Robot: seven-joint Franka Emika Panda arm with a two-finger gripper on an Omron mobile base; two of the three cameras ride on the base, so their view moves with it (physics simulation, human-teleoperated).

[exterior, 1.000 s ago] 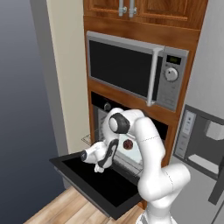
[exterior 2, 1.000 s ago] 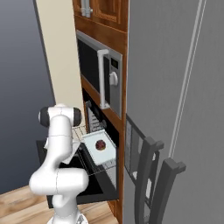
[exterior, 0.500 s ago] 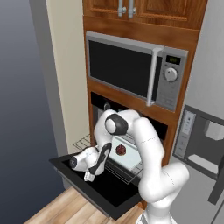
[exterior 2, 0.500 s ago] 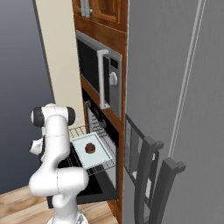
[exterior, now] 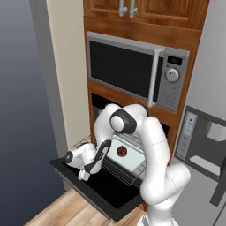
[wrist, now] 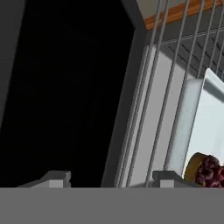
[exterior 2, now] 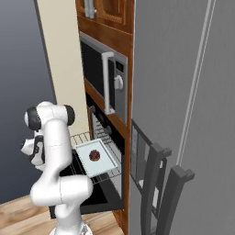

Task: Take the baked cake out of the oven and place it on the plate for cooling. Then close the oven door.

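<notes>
Sitting on the pale tray (exterior 2: 103, 163), the baked cake (exterior 2: 94, 155); apparently untouched.

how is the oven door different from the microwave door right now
The oven door hangs open, dropped flat toward the floor; the microwave door is shut and upright. The oven door is plain black; the microwave door has a silver frame and a vertical handle. Both have dark fronts and sit in the same wood cabinet.

Even flat rendered light, soft shadows, slightly blurry.
</notes>
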